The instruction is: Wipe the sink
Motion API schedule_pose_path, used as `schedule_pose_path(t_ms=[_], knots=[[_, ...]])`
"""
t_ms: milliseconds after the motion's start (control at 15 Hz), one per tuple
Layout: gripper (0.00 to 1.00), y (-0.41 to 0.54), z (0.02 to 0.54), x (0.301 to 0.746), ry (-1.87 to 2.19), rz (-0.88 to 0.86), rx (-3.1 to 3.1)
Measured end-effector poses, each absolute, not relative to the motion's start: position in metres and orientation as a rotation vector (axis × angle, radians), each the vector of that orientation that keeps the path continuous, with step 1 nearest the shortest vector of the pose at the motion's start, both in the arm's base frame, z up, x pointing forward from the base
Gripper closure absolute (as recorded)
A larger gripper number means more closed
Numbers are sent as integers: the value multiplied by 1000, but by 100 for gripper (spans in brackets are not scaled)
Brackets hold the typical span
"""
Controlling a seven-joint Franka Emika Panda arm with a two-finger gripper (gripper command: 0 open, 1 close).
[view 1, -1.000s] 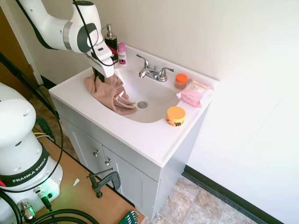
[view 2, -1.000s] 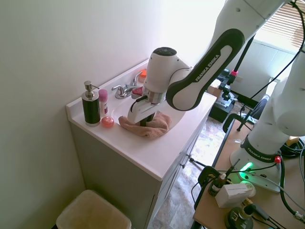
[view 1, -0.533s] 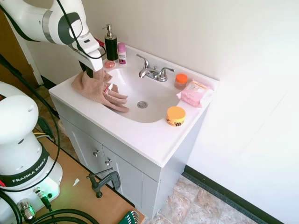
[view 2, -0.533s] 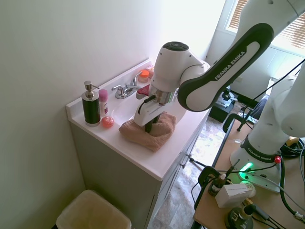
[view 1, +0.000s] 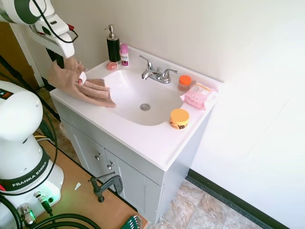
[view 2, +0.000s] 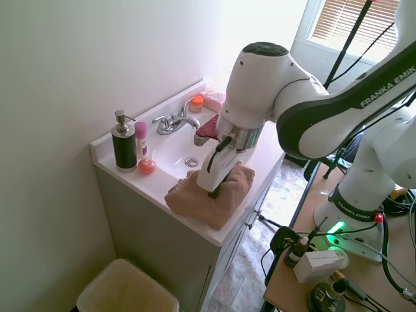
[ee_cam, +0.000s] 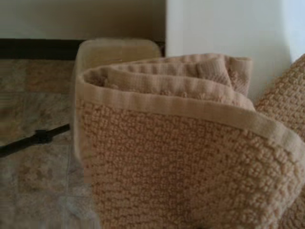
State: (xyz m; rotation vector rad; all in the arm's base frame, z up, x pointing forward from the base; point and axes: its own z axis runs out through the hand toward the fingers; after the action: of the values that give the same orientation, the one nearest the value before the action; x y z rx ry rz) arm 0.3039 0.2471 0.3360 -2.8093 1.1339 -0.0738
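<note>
Beige towel (view 1: 78, 86), clamped in fingers (view 2: 212, 192), draped over sink (view 1: 143, 102) front corner. Risk judged: slippage off countertop edge, some cloth overhanging.

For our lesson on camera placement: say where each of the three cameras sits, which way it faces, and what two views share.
First exterior view: high beside the arm's base, facing the sink and back wall; base and forearm show.
Second exterior view: high at the soap dispenser end, looking along the vanity; part of the arm shows.
Wrist view: on the wrist, facing the towel and floor.
Both exterior views share the faucet.
</note>
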Motion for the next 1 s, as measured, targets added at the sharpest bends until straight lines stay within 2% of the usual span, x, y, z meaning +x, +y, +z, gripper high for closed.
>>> schedule_pose_path(t_ms=[333,400,667,1000], knots=[[100,246,345,302,1141,-84,-2804],[0,237,339,308,1164,-86,-2811],[0,224,321,321,1198,-62,-2826],[0,227,322,320,1193,-30,-2849]])
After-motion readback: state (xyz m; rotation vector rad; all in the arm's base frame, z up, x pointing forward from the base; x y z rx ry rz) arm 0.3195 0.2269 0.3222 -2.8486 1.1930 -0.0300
